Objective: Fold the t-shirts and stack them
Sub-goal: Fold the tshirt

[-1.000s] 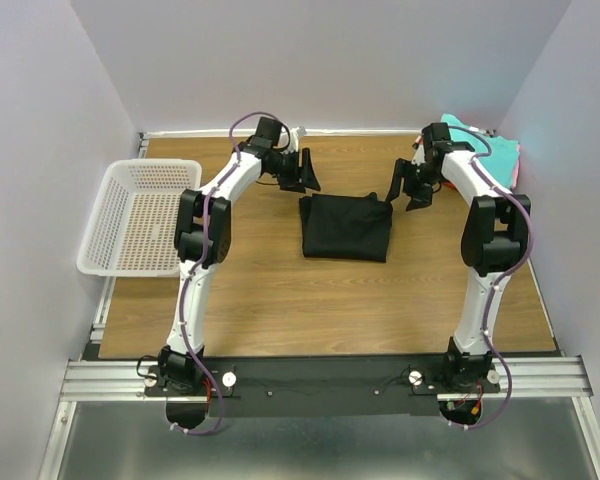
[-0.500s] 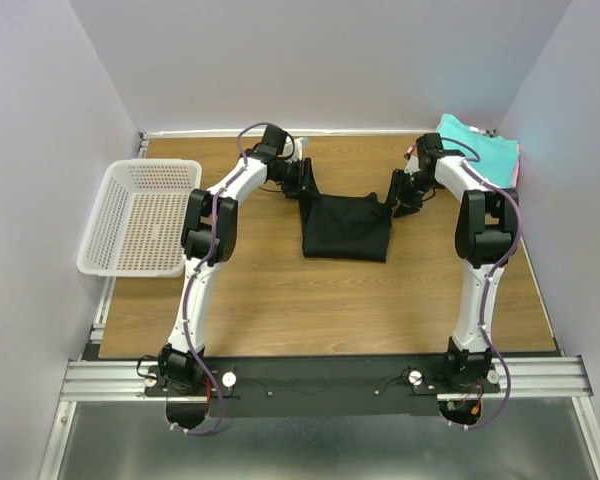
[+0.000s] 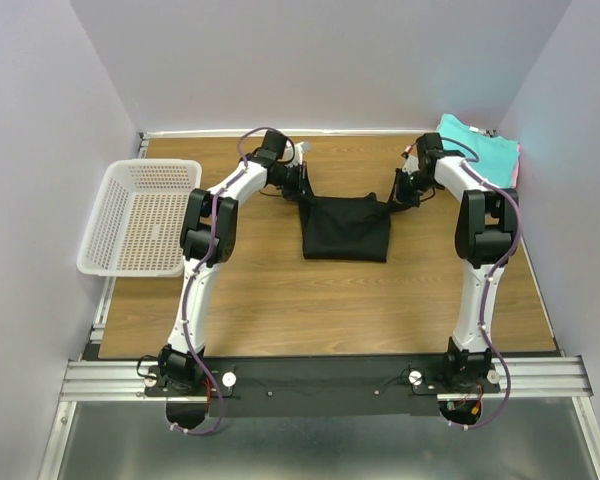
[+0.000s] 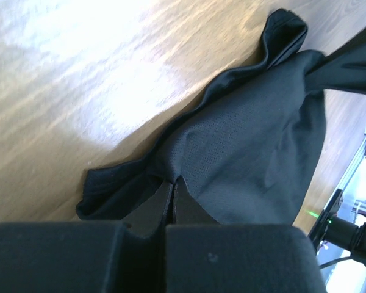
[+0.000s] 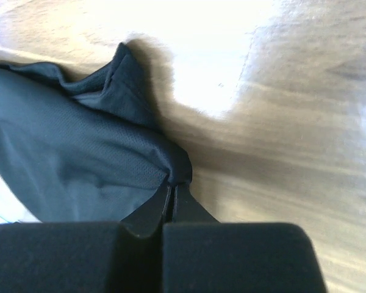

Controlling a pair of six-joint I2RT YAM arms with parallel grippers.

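Note:
A folded black t-shirt point(image 3: 346, 227) lies mid-table. My left gripper point(image 3: 307, 197) is shut on its far left corner, and my right gripper point(image 3: 389, 203) is shut on its far right corner. In the left wrist view the black t-shirt point(image 4: 256, 146) bunches up at the left gripper point(image 4: 172, 180), whose jaws meet on the cloth. The right wrist view shows the black t-shirt point(image 5: 85, 152) pinched the same way by the right gripper point(image 5: 172, 185). A teal t-shirt point(image 3: 477, 146) tops a pile at the far right corner, a pink edge point(image 3: 517, 166) showing beneath it.
A white lattice basket point(image 3: 140, 216) stands at the left edge of the wooden table point(image 3: 280, 290). Grey walls close in the far side and both flanks. The arm bases sit on a rail point(image 3: 320, 378) at the near edge.
Both grippers came down and inward from above the table to the shirt's far corners and shut on them. The far edge of the shirt is now drawn up at both corners.

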